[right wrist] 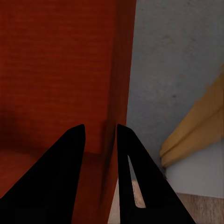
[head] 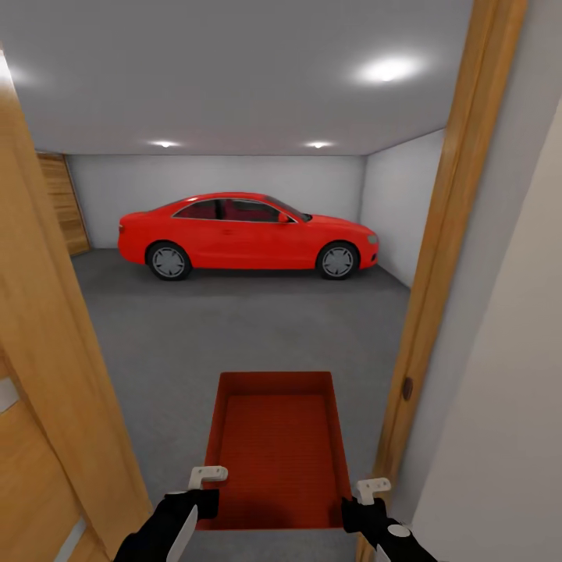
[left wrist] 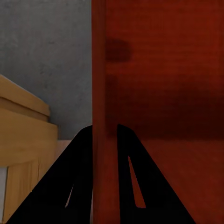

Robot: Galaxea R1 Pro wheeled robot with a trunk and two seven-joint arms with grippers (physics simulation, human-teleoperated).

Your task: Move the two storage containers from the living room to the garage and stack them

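**One container at the garage door, nothing placed yet**

Robot stood in the doorway, between the wooden door (head: pixel 47 375) on its left and the door frame (head: pixel 437 257) on its right, head view looking into the garage. It carried one storage container (head: pixel 277 453) out in front, open top up, empty, held level over the grey concrete floor (head: pixel 234 328) just past the threshold.

Left gripper (head: pixel 204 485) pinched the container's left side wall: in the left wrist view the wall (left wrist: pixel 105 93) ran straight between the two dark fingers (left wrist: pixel 70 186), one inside, one outside, closed down to the wall's thickness. Right gripper (head: pixel 367 499) did the same on the right side wall (right wrist: pixel 119 70), fingers (right wrist: pixel 60 177) straddling it.

Red car (head: pixel 250 234) was parked across the far end, well apart from the doorway. Plenty of bare concrete between it and the robot.

Judged progress: first container in transit, about to enter. Nothing lay on the visible stretch of garage floor. Second container's whereabouts I couldn't tell. Left to do: drive in, set this one down, fetch the other, stack it.
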